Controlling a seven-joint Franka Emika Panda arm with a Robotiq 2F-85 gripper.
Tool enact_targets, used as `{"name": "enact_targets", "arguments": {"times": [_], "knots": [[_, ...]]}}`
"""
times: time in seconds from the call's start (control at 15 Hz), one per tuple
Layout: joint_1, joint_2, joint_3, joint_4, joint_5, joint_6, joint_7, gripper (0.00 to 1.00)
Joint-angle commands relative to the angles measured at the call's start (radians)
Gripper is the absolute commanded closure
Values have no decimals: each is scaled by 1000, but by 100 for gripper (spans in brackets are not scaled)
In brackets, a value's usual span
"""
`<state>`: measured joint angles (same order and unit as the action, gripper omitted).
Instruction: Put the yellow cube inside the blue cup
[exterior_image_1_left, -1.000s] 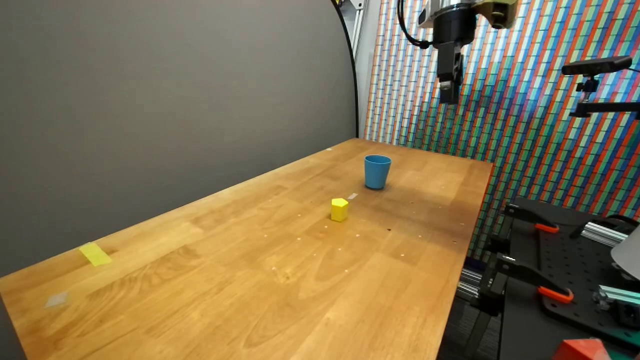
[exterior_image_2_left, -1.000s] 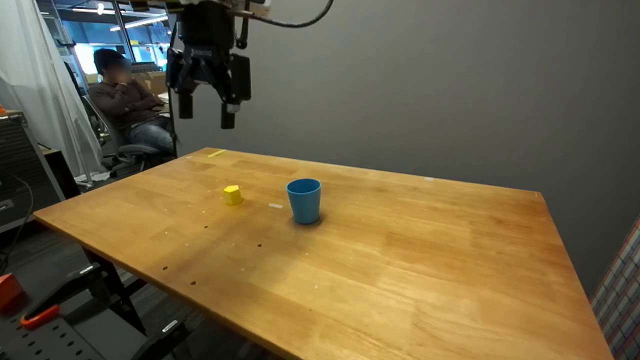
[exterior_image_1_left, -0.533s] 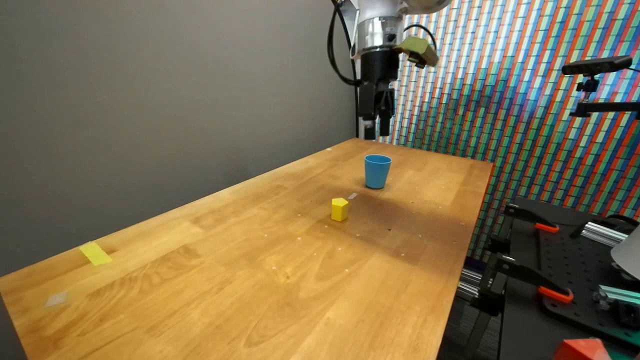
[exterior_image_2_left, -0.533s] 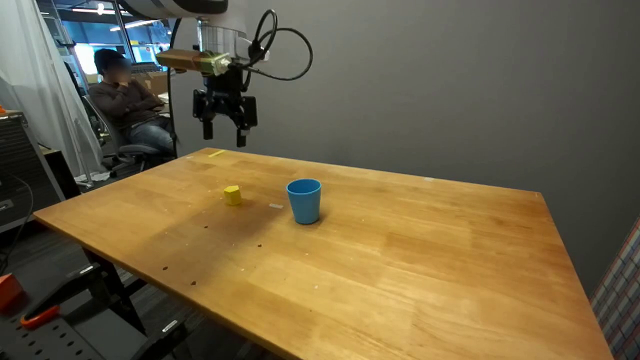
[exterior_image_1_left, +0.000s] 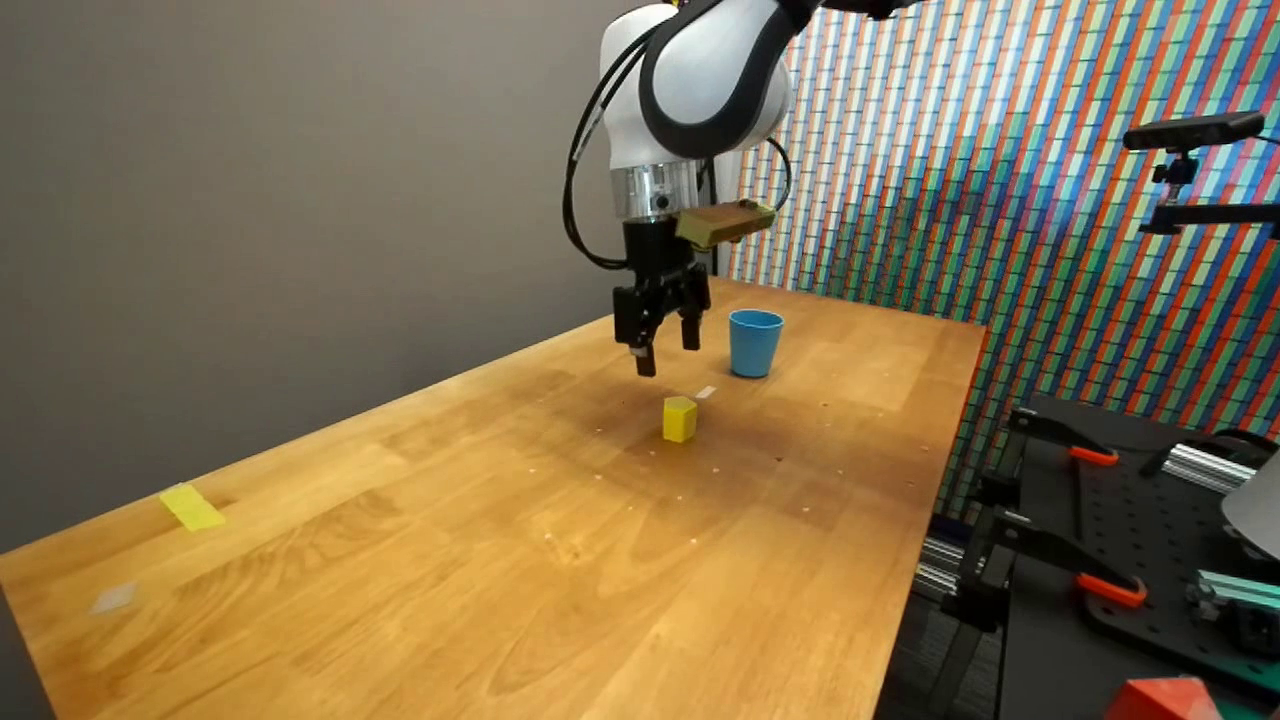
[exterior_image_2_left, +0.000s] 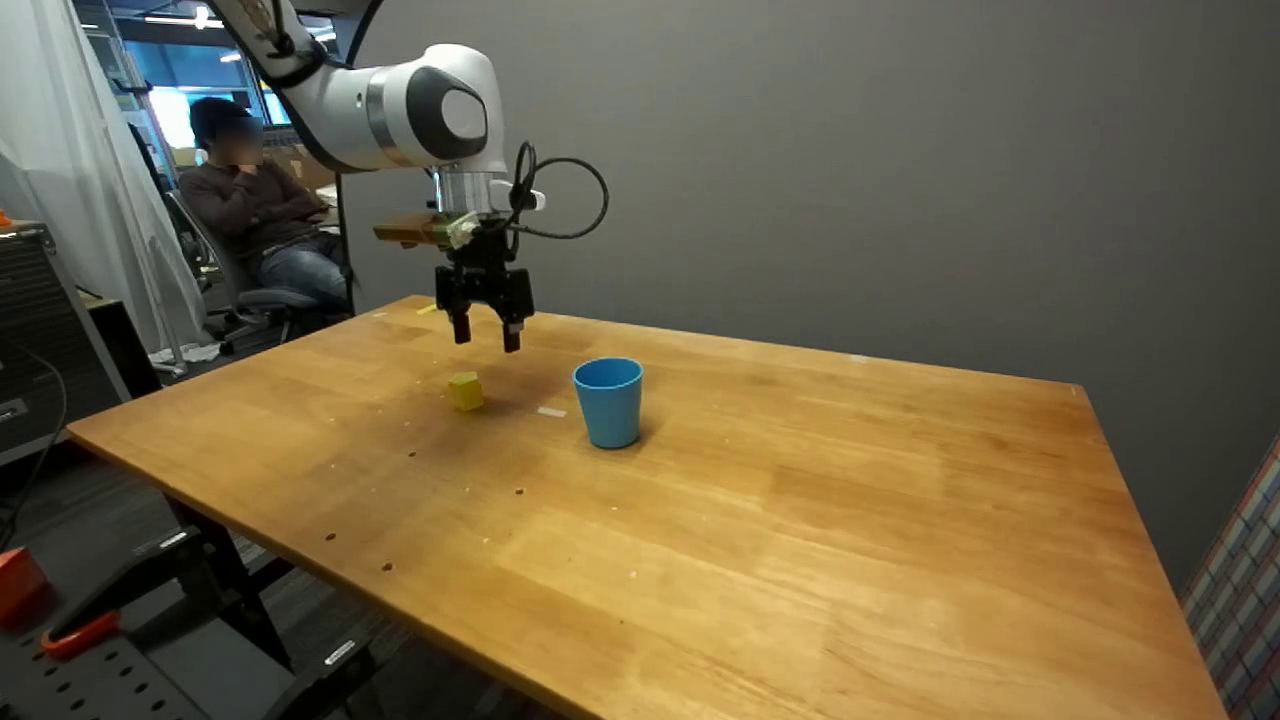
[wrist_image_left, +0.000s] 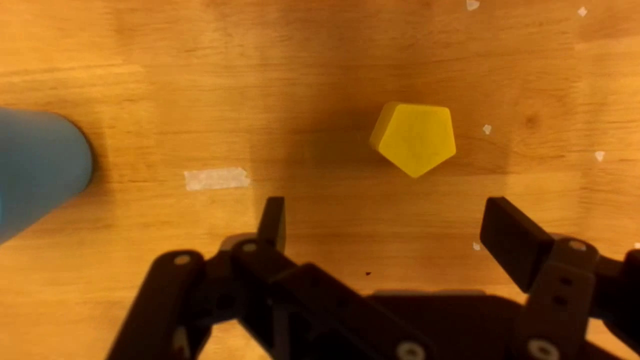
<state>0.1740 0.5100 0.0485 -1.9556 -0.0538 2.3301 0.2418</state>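
Note:
The yellow cube (exterior_image_1_left: 679, 421) stands on the wooden table, also in an exterior view (exterior_image_2_left: 465, 392). In the wrist view the yellow cube (wrist_image_left: 417, 137) shows a five-sided top. The blue cup (exterior_image_1_left: 755, 345) stands upright a short way from it, also in an exterior view (exterior_image_2_left: 610, 404). The wrist view shows only part of the cup (wrist_image_left: 42, 160) at the left edge. My gripper (exterior_image_1_left: 668, 357) is open and empty above the table near the cube, also in an exterior view (exterior_image_2_left: 487, 342). In the wrist view the cube lies beyond the gap between my fingertips (wrist_image_left: 385, 215). The cup's inside is mostly hidden.
A whitish tape strip (wrist_image_left: 216, 178) lies flat between cube and cup. A flat yellow tape patch (exterior_image_1_left: 192, 507) lies near the table's edge. A grey partition (exterior_image_2_left: 850, 200) stands behind the table (exterior_image_2_left: 900, 540). A side bench with clamps (exterior_image_1_left: 1065, 565) stands beside it.
My open gripper has come down from high above and moved across toward the yellow cube. Its shadow has moved with it. The cube and the blue cup have not moved.

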Motion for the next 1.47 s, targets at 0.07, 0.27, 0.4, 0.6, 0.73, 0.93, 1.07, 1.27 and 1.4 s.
{"name": "enact_targets", "arguments": {"times": [0.07,0.27,0.4,0.6,0.73,0.93,1.07,1.27,1.4], "knots": [[31,123,-21,112,2,-20,79,0],[34,149,-28,116,12,-33,112,0],[37,144,-35,101,15,-39,139,0],[32,138,-34,91,31,-47,166,0],[26,135,-25,91,52,-82,167,16],[24,126,-9,81,96,-134,169,48],[28,124,-9,81,110,-149,174,58],[38,102,-17,65,113,-160,200,80],[33,54,-31,33,113,-152,226,80]]}}
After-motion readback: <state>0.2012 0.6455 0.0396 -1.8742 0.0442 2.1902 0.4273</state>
